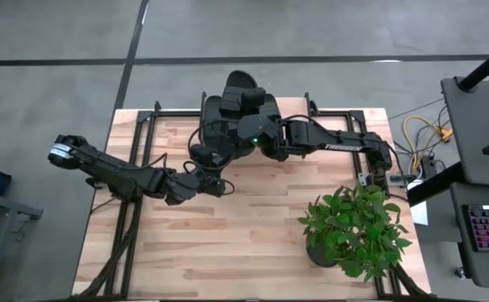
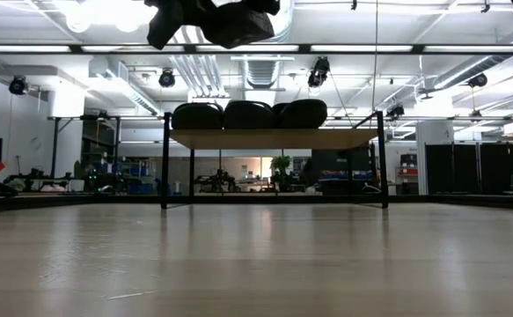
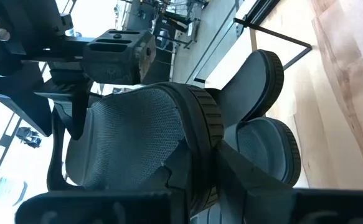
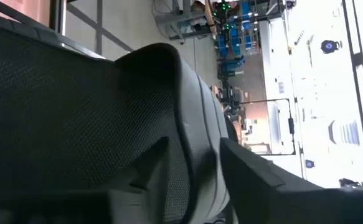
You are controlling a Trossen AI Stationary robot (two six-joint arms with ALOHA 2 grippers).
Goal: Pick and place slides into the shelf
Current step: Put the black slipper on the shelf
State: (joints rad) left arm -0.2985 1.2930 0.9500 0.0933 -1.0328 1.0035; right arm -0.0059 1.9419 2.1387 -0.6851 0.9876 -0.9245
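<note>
The matte black open-toe slide sandal with the mesh-textured wide strap (image 3: 137, 143) hangs in the air, clear of the light wooden surface (image 1: 252, 243) and higher than the shelf's top board in the low view. The left gripper (image 3: 193, 200) has its fingers closed on it. In the left wrist view the thick sole rim runs up from between those fingers, and the sandal's long axis lies across the line of the left arm's reach.

Seen from above, the left arm comes in from 9 o'clock and ends near the middle of the surface. The held sandal lies on its 1 o'clock side, towards the rack.

The right gripper (image 4: 193, 182) reaches in from 3 o'clock and meets the same sandal. Its fingers stand on either side of the sole's edge, with the strap arching just beside them. Whether they have clamped yet, I cannot tell.

The small low shelf with a light wood top board on a thin black frame (image 2: 274, 138) stands at the 12 o'clock edge of the surface. The other black slides (image 2: 247, 114) sit side by side on its board, at least three rounded shapes.

The right arm looks the nearer to the shelf and is aligned along its length. The likely hinge is a handover: the right takes the sandal, the left lets go, and the carry then runs towards 12 o'clock onto the rack.
</note>
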